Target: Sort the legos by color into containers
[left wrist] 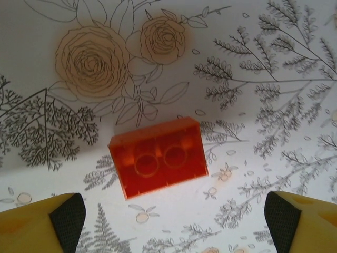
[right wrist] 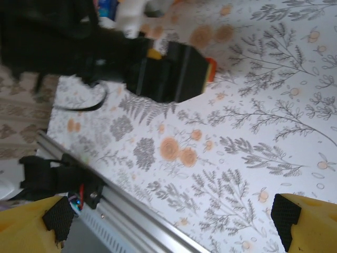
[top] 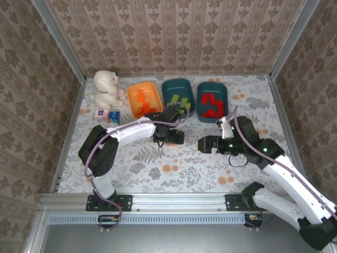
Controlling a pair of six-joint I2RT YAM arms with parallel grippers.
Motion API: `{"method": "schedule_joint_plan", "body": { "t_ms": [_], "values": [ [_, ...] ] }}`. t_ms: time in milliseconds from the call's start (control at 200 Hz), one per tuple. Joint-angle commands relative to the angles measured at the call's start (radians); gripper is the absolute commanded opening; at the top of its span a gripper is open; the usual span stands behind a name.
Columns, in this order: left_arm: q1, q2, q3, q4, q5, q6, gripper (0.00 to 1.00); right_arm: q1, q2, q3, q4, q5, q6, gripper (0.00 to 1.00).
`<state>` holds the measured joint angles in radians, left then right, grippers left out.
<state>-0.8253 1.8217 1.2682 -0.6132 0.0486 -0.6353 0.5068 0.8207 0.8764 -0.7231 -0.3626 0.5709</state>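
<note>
— What could be spoiled here?
— The brick, hollow side up on the cloth, is seen askew before the left gripper, which is spread wide. If closed off-centre, it could be twisted out. The right gripper is likewise held open, empty.
— And around?
— The floral cloth is enclosed by patterned walls.

A white plush toy is seen at the 10 o'clock corner of the floral tablecloth. A small blue-and-white box is noted just beside it, at its 6 o'clock. Patterned wallpaper is recorded behind.
</note>
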Motion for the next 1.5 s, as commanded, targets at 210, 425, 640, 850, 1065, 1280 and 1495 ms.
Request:
{"method": "schedule_joint_plan", "body": {
  "t_ms": [210, 425, 640, 850, 1065, 1280, 1495],
  "values": [
    [-0.018, 0.110, 0.096, -0.098, -0.089, -0.003, 0.86, 0.001, -0.024, 0.012, -0.074, -0.027, -0.014, 1.00],
    [-0.029, 0.153, 0.128, -0.108, -0.131, 0.004, 0.75, 0.001, -0.018, 0.013, -0.068, -0.032, -0.013, 1.00],
    [-0.034, 0.190, 0.168, -0.123, -0.142, 0.019, 0.64, 0.001, 0.004, 0.018, -0.050, -0.038, -0.008, 1.00],
    [-0.034, 0.174, 0.165, -0.120, -0.170, 0.013, 0.50, 0.001, 0.006, 0.019, -0.050, -0.035, -0.004, 0.99],
    [-0.026, 0.097, 0.218, -0.169, -0.211, 0.027, 0.48, 0.001, 0.005, 0.049, -0.061, -0.032, -0.003, 0.99],
    [0.076, -0.026, 0.336, -0.215, -0.212, 0.060, 0.48, 0.002, 0.059, 0.102, -0.026, -0.042, 0.000, 0.99],
    [0.274, 0.006, 0.444, -0.167, -0.133, 0.110, 0.48, 0.003, 0.190, 0.148, 0.064, -0.084, -0.002, 0.99]
  ]
}}
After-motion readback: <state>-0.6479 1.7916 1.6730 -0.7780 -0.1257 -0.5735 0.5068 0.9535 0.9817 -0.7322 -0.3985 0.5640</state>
